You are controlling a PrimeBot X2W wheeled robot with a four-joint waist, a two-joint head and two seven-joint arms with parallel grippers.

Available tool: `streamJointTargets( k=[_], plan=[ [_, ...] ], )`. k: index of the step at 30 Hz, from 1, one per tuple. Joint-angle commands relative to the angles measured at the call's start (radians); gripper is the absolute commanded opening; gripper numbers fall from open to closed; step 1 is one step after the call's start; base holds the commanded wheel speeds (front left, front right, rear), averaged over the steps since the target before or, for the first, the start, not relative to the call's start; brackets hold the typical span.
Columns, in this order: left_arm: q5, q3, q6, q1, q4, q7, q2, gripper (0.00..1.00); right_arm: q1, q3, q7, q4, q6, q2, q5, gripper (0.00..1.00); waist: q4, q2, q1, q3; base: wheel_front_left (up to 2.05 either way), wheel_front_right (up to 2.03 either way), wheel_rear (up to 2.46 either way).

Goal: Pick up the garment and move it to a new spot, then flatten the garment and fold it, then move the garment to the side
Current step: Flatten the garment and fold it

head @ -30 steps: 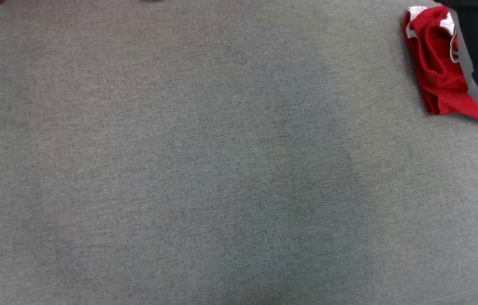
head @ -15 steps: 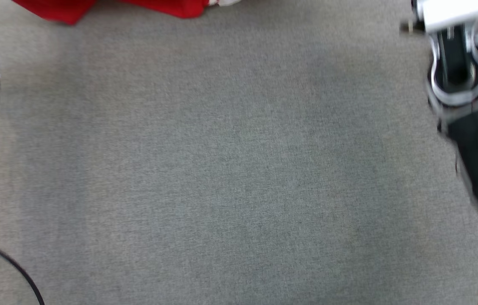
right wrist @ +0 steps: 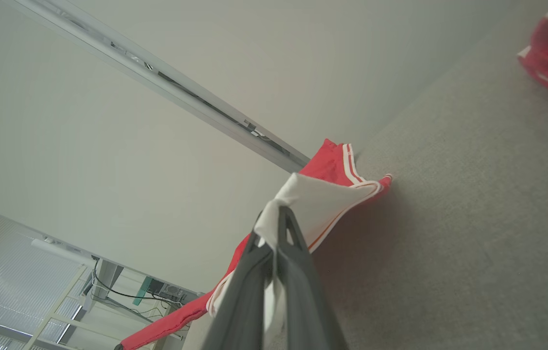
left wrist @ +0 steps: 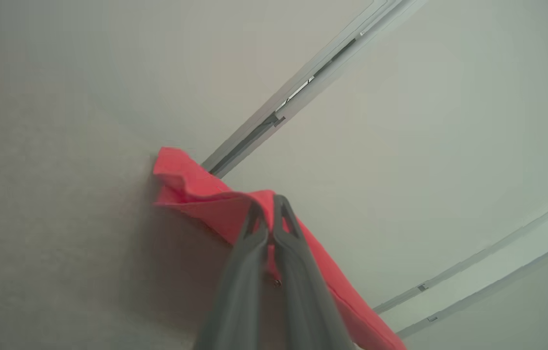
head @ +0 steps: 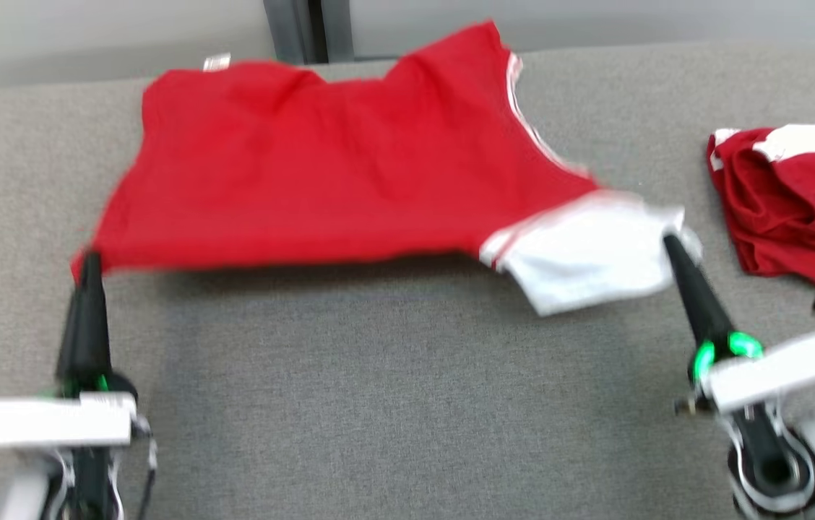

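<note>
**Garment of red cloth with a white sleeve (head: 321, 166), held at two corners**

It spreads over the back half of the grey fabric-covered table (head: 407, 404), its near edge raised off the table. The left gripper (head: 89, 263) is clamped tight on the red corner, and the right gripper (head: 671, 245) on the white sleeve. A crumpled red-and-white cloth (head: 798, 202) lies at the table's right side.

White-sleeved garment (right wrist: 325, 197) — tight in right hand (right wrist: 274, 218)
</note>
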Motion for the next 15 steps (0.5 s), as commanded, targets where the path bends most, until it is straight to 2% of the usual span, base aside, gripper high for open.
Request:
streamJointTargets(
  k=[1,6,8,10,15],
  plan=[
    [0.0,0.015,0.006,0.068,-0.016,-0.017,-0.021,0.0,0.084,-0.021,0.019,-0.041,0.0,-0.001,0.012,0.0,0.001,0.0,0.0,-0.041,0.0,0.0,0.0],
    [0.024,0.031,0.004,0.223,-0.054,-0.032,-0.089,0.0,0.264,-0.059,0.082,-0.139,0.0,0.006,0.023,0.0,-0.013,0.0,0.0,-0.084,0.0,0.0,0.0],
    [0.038,0.032,0.002,0.25,-0.062,-0.034,-0.095,0.0,0.293,-0.066,0.097,-0.156,0.0,0.007,0.02,0.0,-0.015,0.0,0.0,-0.091,0.0,0.0,0.0],
    [0.063,0.043,0.007,0.325,-0.084,-0.037,-0.133,0.0,0.37,-0.084,0.147,-0.197,0.0,0.012,0.009,0.0,-0.019,0.0,0.0,-0.113,0.0,0.0,0.0],
    [0.092,0.065,0.003,0.42,-0.101,-0.039,-0.168,0.0,0.468,-0.118,0.239,-0.251,0.0,0.034,-0.019,0.0,-0.025,0.0,0.0,-0.14,0.0,0.0,0.0]
  ],
)
